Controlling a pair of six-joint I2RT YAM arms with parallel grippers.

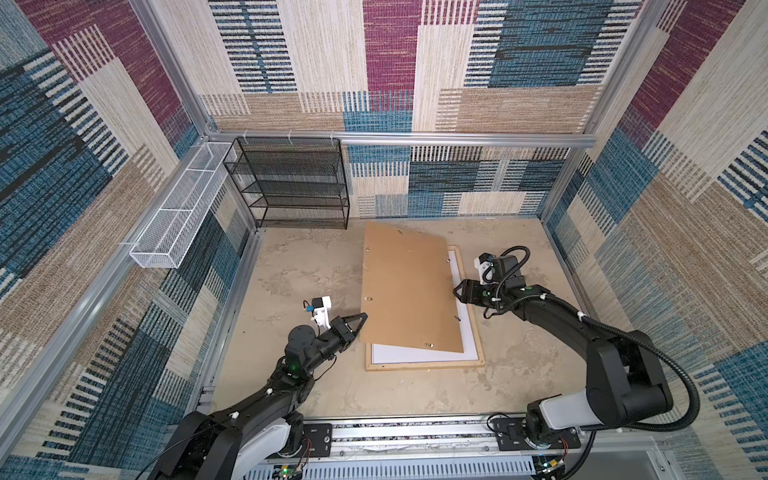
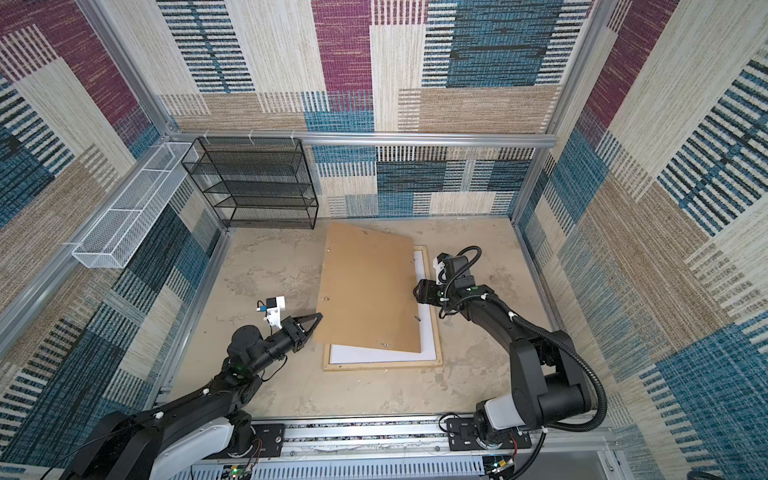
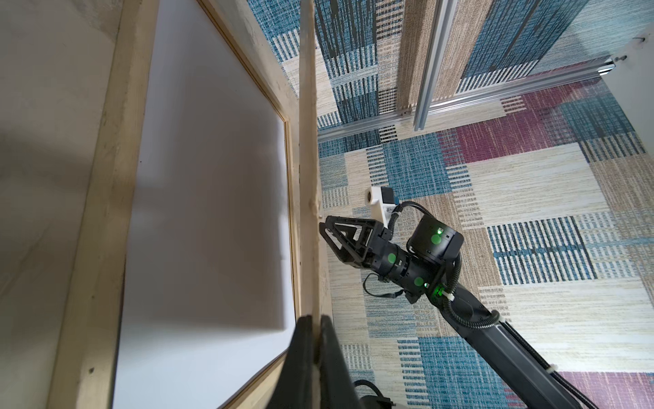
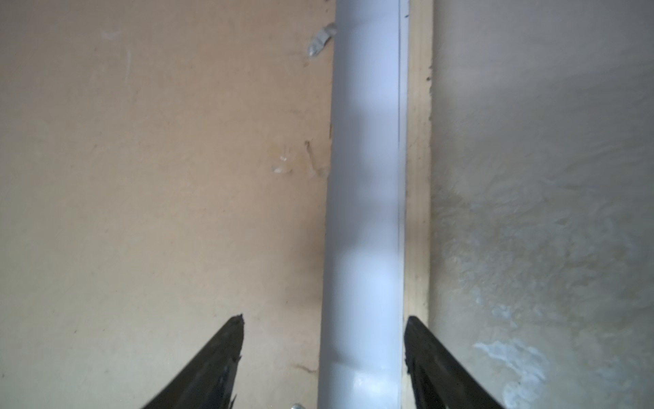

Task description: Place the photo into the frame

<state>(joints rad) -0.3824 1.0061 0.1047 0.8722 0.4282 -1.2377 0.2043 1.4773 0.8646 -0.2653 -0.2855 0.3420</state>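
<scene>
Patterned fabric walls box in a mottled grey table (image 1: 311, 270). In both top views you have the frame (image 1: 424, 365) lying flat about mid-table, a little toward the right edge. Inside it is a white sheet that I take for the photo (image 1: 415, 354), face down. Over them the brown backing board (image 1: 407, 291) sits skewed, one corner reaching toward the table's back edge. Your left gripper (image 1: 362, 318) has the board's left edge near its front corner; your right gripper (image 1: 457, 291) hovers at the board's right edge. From the left wrist, the fingers (image 3: 300, 361) are clamped tight on the board's thin edge, which is raised off the frame on that side. From the right wrist, the jaws stand well apart and grip nothing. I judge you're at the backing step: next, square the board to the frame and lower it without dragging the sheet. No brand, label or writing is readable anywhere.
</scene>
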